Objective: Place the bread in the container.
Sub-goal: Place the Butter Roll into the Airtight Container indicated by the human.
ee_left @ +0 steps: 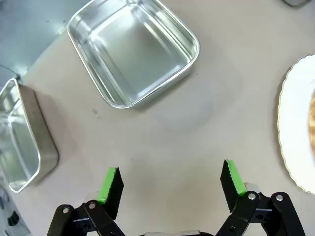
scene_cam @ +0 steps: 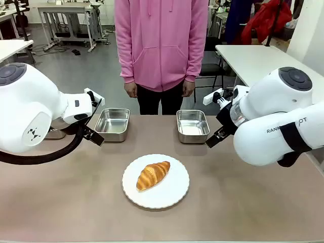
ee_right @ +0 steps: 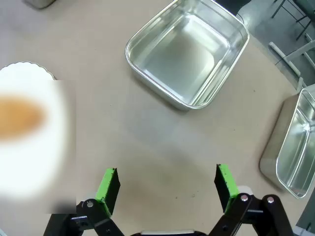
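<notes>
Now, out front: spot the croissant (scene_cam: 153,175) lying on the white plate (scene_cam: 174,196), just short of two empty steel pans (scene_cam: 112,123) set within easy reach. Left wrist: left claw (ee_left: 170,174) spread wide, holding nothing, above bare table (ee_left: 172,128). Right wrist: same again, right claw (ee_right: 165,179) wide, empty, poised.

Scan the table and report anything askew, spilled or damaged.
Nothing stands out. The croissant lies whole on the white plate; the left steel pan and right steel pan sit upright and empty. No spill or damage shows.
</notes>
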Controlling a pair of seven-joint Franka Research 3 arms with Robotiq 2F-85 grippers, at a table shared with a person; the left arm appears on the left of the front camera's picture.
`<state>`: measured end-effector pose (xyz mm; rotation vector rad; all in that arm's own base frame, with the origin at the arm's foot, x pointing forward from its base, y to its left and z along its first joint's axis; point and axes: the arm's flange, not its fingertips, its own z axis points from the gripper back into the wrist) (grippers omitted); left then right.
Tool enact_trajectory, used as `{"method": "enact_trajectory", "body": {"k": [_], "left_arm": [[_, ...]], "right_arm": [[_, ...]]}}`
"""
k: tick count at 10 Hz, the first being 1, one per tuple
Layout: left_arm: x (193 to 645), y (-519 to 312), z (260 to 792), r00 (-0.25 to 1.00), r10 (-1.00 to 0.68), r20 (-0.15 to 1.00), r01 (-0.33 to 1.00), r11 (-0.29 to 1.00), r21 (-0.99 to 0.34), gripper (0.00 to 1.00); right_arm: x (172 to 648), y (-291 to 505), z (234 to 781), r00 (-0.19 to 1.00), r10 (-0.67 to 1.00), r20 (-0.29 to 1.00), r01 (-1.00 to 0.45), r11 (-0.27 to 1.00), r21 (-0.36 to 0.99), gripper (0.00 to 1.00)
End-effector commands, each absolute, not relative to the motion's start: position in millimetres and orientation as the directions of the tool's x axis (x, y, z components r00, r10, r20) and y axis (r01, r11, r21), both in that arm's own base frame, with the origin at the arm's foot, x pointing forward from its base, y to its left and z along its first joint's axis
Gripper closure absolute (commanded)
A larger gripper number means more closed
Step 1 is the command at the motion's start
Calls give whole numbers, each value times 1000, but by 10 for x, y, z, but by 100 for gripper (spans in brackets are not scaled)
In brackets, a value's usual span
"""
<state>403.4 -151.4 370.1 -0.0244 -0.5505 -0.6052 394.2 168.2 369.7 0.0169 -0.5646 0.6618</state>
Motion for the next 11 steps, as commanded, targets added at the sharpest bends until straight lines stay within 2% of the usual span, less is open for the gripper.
{"method": "enact_trajectory", "body": {"k": [1, 10, 11], "left_arm": [[4033, -1515, 3702, 683, -534, 498, 546, 827, 136, 0], [4034, -1514, 3701, 684, -533, 498, 546, 827, 135, 0], [4118, -1393, 4040, 671, -518, 530, 585, 809, 51, 0]], "right_arm": [[3942, 1682, 3703, 644, 576, 503, -585, 795, -161, 0], [3942, 1684, 3694, 644, 578, 501, -587, 794, -161, 0], [4138, 1714, 4003, 645, 568, 512, -579, 800, -158, 0]]}}
